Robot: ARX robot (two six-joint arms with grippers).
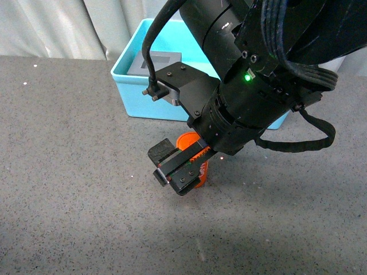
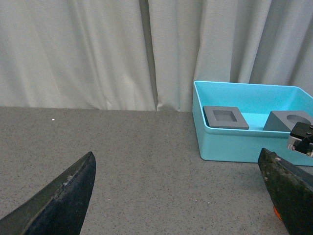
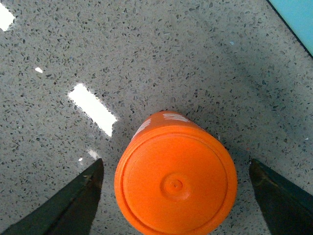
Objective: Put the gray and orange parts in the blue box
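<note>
The orange cylinder [image 3: 176, 183] stands upright on the grey counter, white numerals on its side. My right gripper [image 3: 173, 196] is open right above it, one finger on each side, not touching. In the front view the cylinder [image 1: 189, 140] is mostly hidden behind that gripper [image 1: 180, 166]. The turquoise box [image 1: 132, 91] stands behind it; in the left wrist view [image 2: 230, 144] it holds the gray cube with a square recess [image 2: 224, 117] and the gray cube with a round recess [image 2: 288, 121]. My left gripper [image 2: 181, 196] is open and empty, high over the counter, left of the box.
A white curtain [image 2: 98, 54] hangs behind the counter and the box. The speckled grey counter [image 1: 69, 172] stretches to the left and front of the cylinder. My right arm [image 1: 258, 74] reaches across the box's front right part in the front view.
</note>
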